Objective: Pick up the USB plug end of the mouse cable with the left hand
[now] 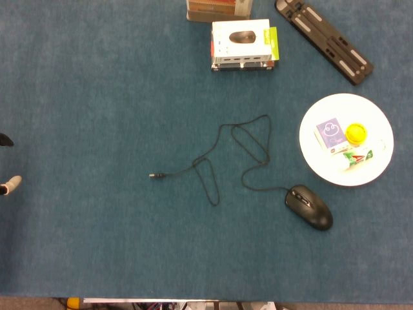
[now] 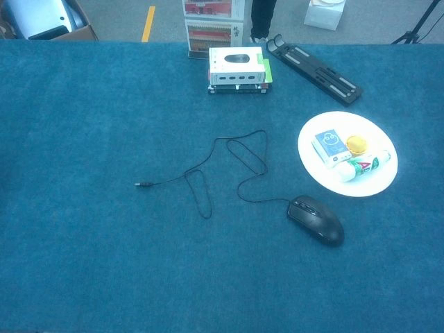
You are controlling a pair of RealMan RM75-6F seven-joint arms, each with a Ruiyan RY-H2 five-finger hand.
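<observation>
So the whole table (image 1: 97, 97) is covered in a flat blue-teal carpet-like felt, fairly matte with a fine nap. Sitting lower right of centre in the head view is a glossy black mouse (image 1: 309, 206), a rounded teardrop shape with a scroll wheel showing. Its thin black cable (image 1: 248, 139) wanders up and left in loose loops, one long narrow loop drooping down near the middle of the frame. The USB plug end (image 1: 154, 175) lies flat on the felt left of centre, a tiny dark rectangular tip, nothing touching it.

At the right edge there's a round white plate (image 1: 381, 168), smooth and shiny, with a small purple-and-white card box (image 1: 331, 133), a yellow round cap-like thing (image 1: 355, 133) and a small white tube with green and red print (image 1: 357, 155) on it. Up top centre is a white mouse box (image 1: 241, 41) with a green side panel, resting on a dark base. To its right, a long black flat stand with slots (image 1: 324, 39) lies diagonally.

The left hand (image 1: 8, 163) only just pokes in at the far left edge of the head view: a dark bit and a pale fingertip, well away from the plug. Can't tell if it's open or closed from that sliver. The right hand isn't visible in either view.
</observation>
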